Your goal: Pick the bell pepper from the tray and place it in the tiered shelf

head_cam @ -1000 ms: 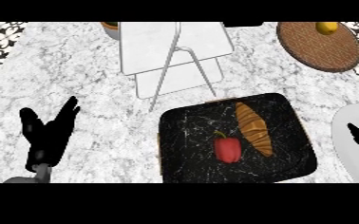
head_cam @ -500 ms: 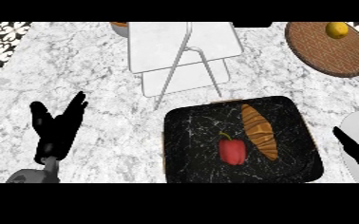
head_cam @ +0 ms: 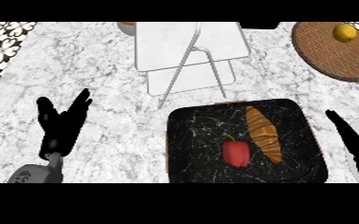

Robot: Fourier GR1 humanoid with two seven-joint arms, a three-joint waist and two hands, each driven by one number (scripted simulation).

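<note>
a red bell pepper (head_cam: 236,153), glossy and blocky with a short green stem, lay on a black tray (head_cam: 184,128), a rounded square veined in white like polished stone. the pepper sat near the tray's middle, a little toward its near edge. a golden-brown croissant (head_cam: 264,134), long and ridged, lay just beside it toward the tray's right edge; whether the two touched could not be told.

the tray rested on a counter (head_cam: 105,76) of pale grey-white marble, toward the near right corner. beyond the tray's far edge stood the tiered shelf (head_cam: 189,45), its flat white rectangular tiers carried on thin, slanting grey metal legs. a round wooden board (head_cam: 319,52) with a fine woven grain sat at the counter's far right corner, with a yellow lemon (head_cam: 344,32) near its far rim. a strip of black-and-white patterned tile (head_cam: 14,28) showed past the counter's far left corner.

the robot's black left hand (head_cam: 60,123) rested over the counter's near left part, fingers straight and spread, holding nothing, well apart from the tray and the pepper. only a dark sliver of the right hand (head_cam: 345,130) showed at the view's right side, just beside the tray's right edge and nearer the croissant than the pepper; whether it was open or closed could not be told.
</note>
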